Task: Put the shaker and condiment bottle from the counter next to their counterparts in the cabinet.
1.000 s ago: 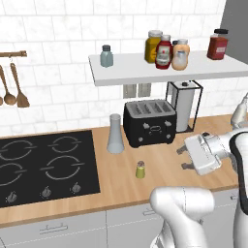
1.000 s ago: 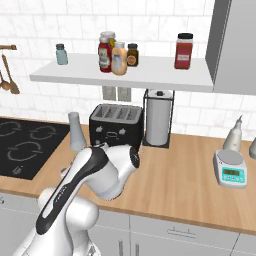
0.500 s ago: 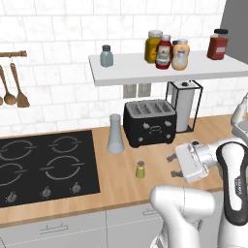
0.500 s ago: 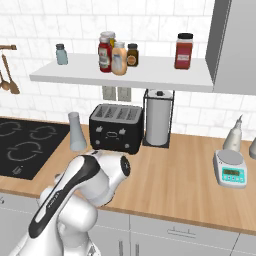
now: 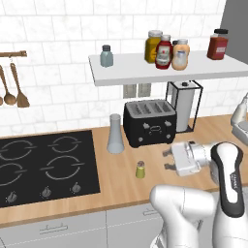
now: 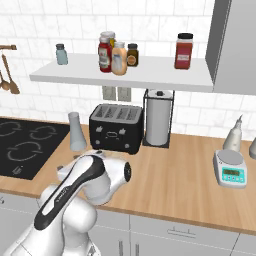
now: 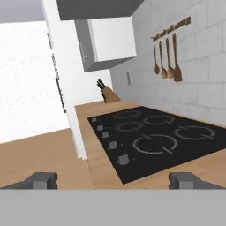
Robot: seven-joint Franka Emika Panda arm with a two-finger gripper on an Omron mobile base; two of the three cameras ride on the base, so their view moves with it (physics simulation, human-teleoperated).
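I can read no writing anywhere; the whitish label on the small squat orange-peach condiment bottle (image 5: 180,54) is too blurred. From the left of the left base view: brown wooden spoons (image 5: 15,88) hang on the white tiled wall (image 5: 58,34), and the black five-burner hob (image 5: 46,164) sits in the light wooden tabletop (image 5: 123,186). The pale blue-grey shaker (image 5: 106,55) stands at the left end of the long white open shelf (image 5: 164,69). The tiny olive-yellow shaker with a grey cap (image 5: 140,169) stands on the tabletop at lower centre, just right of the hob. The orange-peach bottle stands on the shelf, upper right, beside the red ketchup bottle (image 5: 163,52). My pincer (image 5: 168,159) is at lower right, jaws spread wide, empty. Since a second ago it has swung left toward the olive-yellow shaker, yet remains apart from it.
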